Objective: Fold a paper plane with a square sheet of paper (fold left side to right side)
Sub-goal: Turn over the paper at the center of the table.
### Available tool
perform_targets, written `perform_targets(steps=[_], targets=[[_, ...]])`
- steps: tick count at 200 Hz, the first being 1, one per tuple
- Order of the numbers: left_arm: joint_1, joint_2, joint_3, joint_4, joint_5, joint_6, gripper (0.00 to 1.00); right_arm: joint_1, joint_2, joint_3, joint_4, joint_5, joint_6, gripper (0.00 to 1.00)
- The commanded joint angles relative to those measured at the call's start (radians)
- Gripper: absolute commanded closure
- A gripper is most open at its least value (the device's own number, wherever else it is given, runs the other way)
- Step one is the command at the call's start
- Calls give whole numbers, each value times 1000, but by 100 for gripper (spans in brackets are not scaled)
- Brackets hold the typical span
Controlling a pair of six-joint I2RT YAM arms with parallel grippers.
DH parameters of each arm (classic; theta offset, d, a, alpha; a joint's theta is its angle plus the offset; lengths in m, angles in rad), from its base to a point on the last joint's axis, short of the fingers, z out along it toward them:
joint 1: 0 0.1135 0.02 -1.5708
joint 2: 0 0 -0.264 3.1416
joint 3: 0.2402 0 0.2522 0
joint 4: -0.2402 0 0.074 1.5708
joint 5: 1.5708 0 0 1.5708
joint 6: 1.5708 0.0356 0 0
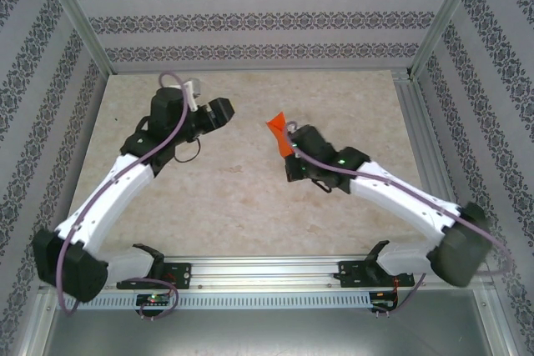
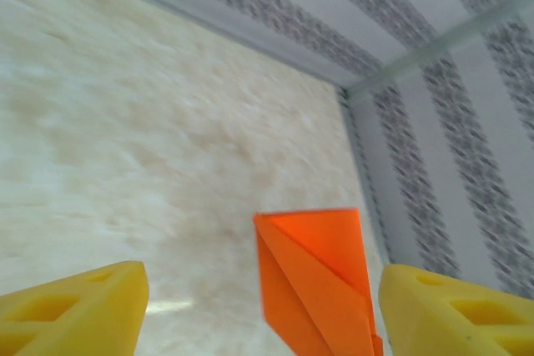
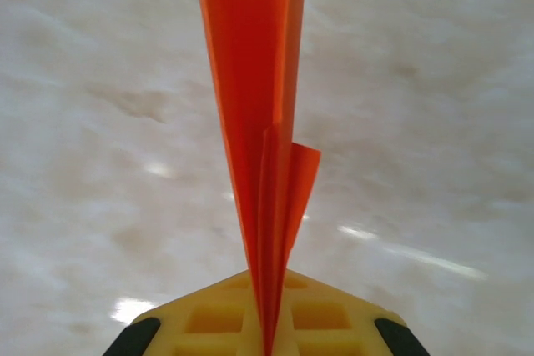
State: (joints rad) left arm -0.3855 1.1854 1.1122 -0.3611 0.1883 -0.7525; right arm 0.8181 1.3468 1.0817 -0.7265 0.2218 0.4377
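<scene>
Right tool (image 3: 269,323) pinches paper plane (image 3: 254,81), arm reaching inward; left tool (image 2: 263,310) gaping.

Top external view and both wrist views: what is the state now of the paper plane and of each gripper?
paper plane: folded to a narrow wedge, pinched at one end.
right gripper: shut on the paper plane.
left gripper: open, holding nothing, apart from the paper plane.

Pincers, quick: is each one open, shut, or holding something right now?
Left pincer: open, holding nothing.
Right pincer: shut on the orange paper plane.
</scene>
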Motion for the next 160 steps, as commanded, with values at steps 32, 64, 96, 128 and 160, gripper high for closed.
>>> perform_targets(steps=[32, 64, 96, 128, 160], targets=[[64, -214, -155, -158, -357, -8, 18, 200, 424, 280, -603, 772, 92, 90], [83, -251, -182, -180, -375, -5, 15, 270, 657, 421, -689, 850, 102, 90], [98, -257, -190, -183, -355, -6, 14, 306, 834, 520, -680, 854, 40, 90], [108, -253, -195, -181, -333, -2, 13, 318, 922, 549, -638, 791, -14, 87], [113, -240, -200, -168, -310, -1, 13, 345, 907, 527, -541, 664, -108, 65]])
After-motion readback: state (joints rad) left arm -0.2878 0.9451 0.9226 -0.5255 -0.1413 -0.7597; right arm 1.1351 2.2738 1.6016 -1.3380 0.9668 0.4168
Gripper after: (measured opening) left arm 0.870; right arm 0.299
